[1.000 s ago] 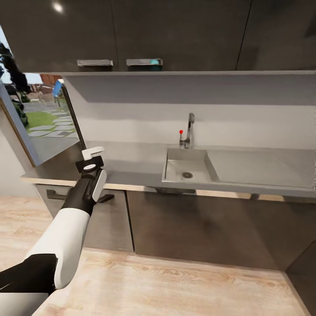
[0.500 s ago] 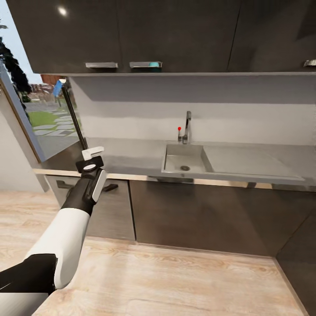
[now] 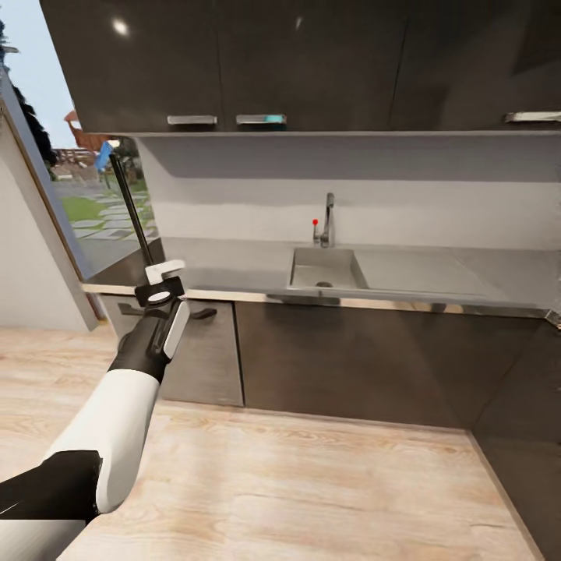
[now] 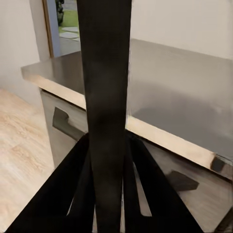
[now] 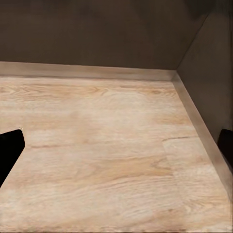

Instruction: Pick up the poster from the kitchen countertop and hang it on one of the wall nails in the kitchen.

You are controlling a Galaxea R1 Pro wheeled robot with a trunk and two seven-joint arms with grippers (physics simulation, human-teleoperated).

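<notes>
1. The left gripper [image 3: 162, 274] is held up in front of the left end of the kitchen countertop [image 3: 234, 269], level with its front edge.
2. A thin dark strip rises from this gripper and leans a little toward the window. It looks like the poster [image 3: 132, 210] seen edge-on. That reading is likely rather than certain, since no printed face shows.
3. In the left wrist view the same thing appears as a broad black band [image 4: 104, 73] running up between the two dark fingers, which close in on it from either side. The left pincer is clenched on the poster.
4. The poster is in the air over the countertop's left front corner, clear of the worktop.
5. The countertop is a smooth light-grey slab on dark lower cabinets [image 3: 351, 358]. Its sink [image 3: 323, 269] is sunk in near the middle, and the metal tap [image 3: 327, 222] stands at the sink's back edge with a small red knob beside it.
6. Dark upper cabinets [image 3: 312, 62] hang above a pale grey back wall [image 3: 351, 202].
7. The window [image 3: 86, 202] at the countertop's left end shows grass and paving outside.
8. In the right wrist view the right gripper [image 5: 116, 145] faces the light wooden floor [image 5: 107, 145] near a corner of the dark cabinets. Its fingertips [image 5: 9, 145] sit at opposite edges, far apart, so the pincer is released and holds nothing.
</notes>
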